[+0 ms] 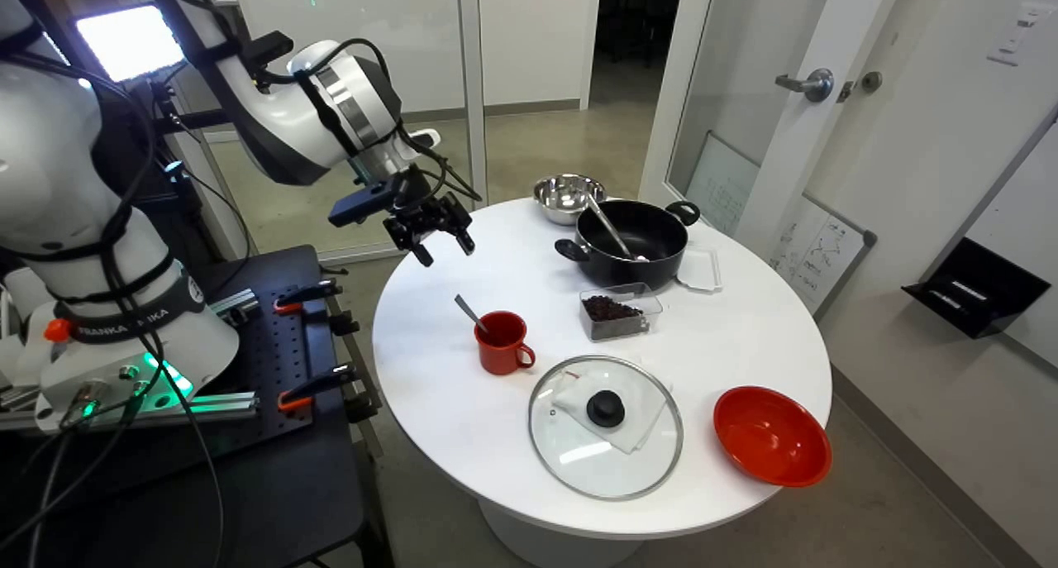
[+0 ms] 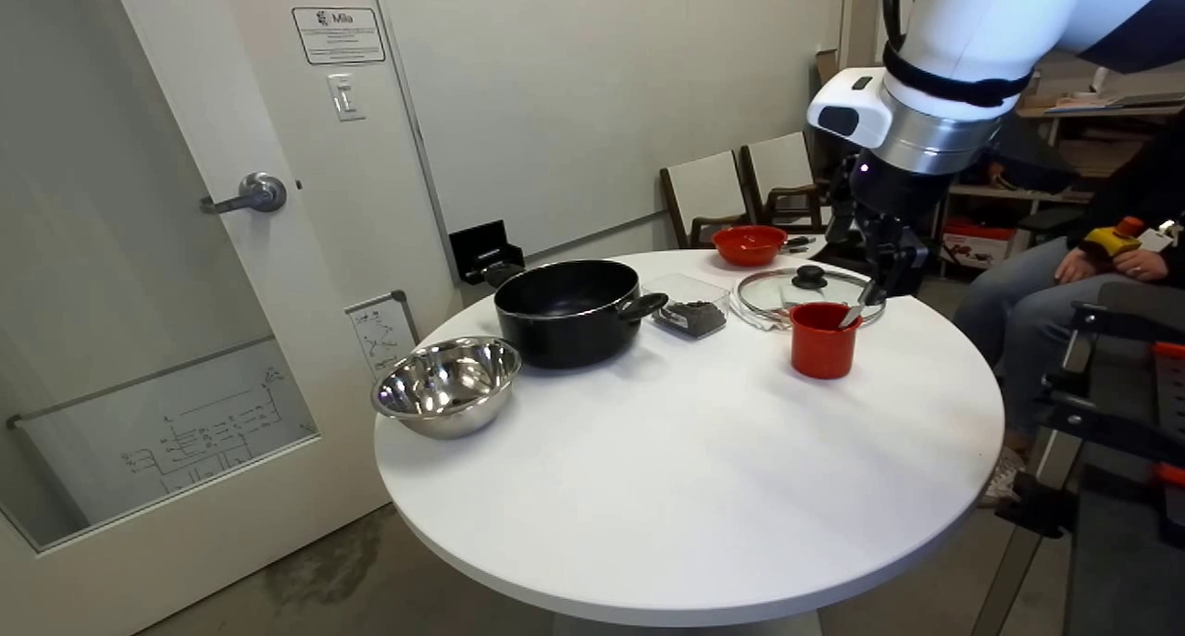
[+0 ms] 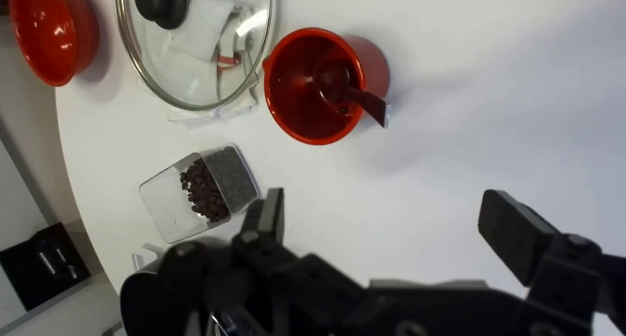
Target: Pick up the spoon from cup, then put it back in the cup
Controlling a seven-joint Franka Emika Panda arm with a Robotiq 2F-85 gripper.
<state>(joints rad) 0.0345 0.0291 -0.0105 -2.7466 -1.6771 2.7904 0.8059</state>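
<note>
In an exterior view, one pincer [image 1: 447,252] hangs between ten and eleven o'clock of the tabletop [image 1: 438,403], released, its jaws well apart. One red cup [image 1: 500,353] stands upright between nine and ten; one spoon [image 1: 468,311] leans in it, handle tipped toward eleven. One black pot [image 1: 632,272], with one long utensil [image 1: 610,227] in it, sits just past twelve; one glass lid [image 1: 606,408] lies at six.

In an exterior view, one steel bowl [image 2: 454,418] sits between nine and ten o'clock and one red bowl [image 2: 748,255] at twelve; the cup stands between one and two.

In the wrist view, the cup is at twelve o'clock, the spoon crossing its rim toward four. One clear box [image 3: 168,206] of dark bits [image 3: 203,191] sits between eight and nine. The pincer's two fingers [image 3: 513,233] stand spread.
</note>
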